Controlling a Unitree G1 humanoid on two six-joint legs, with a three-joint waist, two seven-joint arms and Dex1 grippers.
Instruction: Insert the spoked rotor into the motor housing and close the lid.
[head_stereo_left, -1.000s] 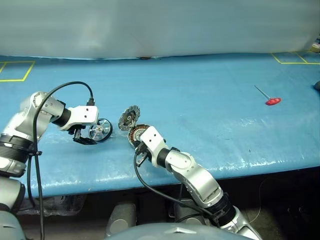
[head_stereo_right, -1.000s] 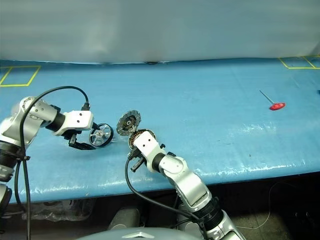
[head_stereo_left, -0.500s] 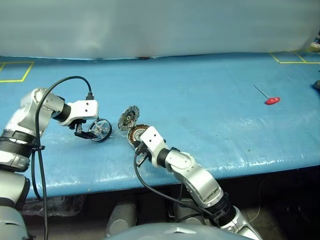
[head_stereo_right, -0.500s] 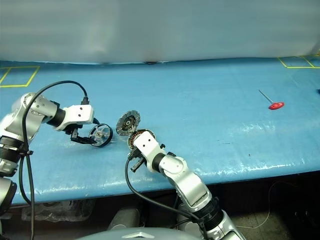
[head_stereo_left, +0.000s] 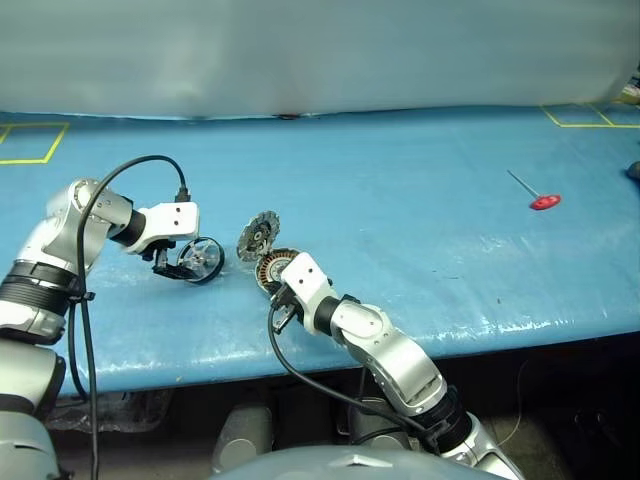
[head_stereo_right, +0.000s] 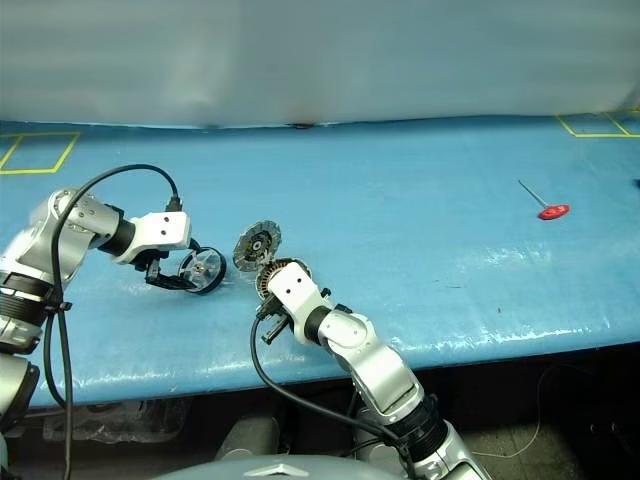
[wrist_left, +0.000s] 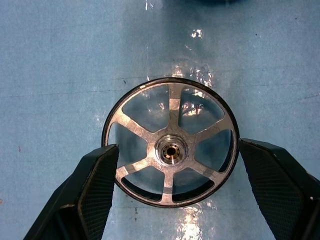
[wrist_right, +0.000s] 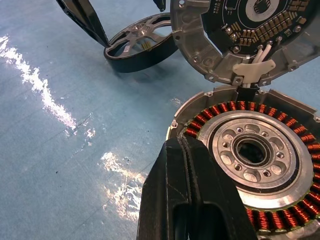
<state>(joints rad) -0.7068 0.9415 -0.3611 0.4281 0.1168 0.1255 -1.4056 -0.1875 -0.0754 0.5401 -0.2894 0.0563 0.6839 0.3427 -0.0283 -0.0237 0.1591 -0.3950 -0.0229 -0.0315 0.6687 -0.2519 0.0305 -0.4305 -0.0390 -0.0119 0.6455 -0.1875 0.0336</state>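
Blue plastic sheeting is spread over the table (head_stereo_left: 420, 260), with a pale wall behind and a red-handled tool (head_stereo_left: 540, 200) left well apart on the far right.

What's changed over the last second: the left gripper (wrist_left: 172, 192) has been brought in around the rotor (wrist_left: 170, 141). A second ago the rotor was seen just beside the fingers; now it sits between them, with the left fingers (wrist_left: 95, 190) spread wide on either side of the rim. From the wrist view one pad looks to be touching or nearly touching the rim and a small gap is left at the other, so nothing is gripped yet. That probably means the approach is about done and only the squeeze is left before the rotor can be lifted.

The rotor is lying flat on the sheeting, hub axis pointing up, 6 spokes showing. Being round, it has no real long axis; the fingers are lined up across its diameter.

The right gripper (wrist_right: 192, 200) hasn't budged. It's clenched shut and pressed at the near rim of the housing (wrist_right: 255, 150), apparently steadying it. The housing sits open side up, copper windings showing, just right of the rotor. The lid (wrist_right: 240, 35) is stood up on its hinge at the far edge, dark inner face toward the housing, so the way in looks open.
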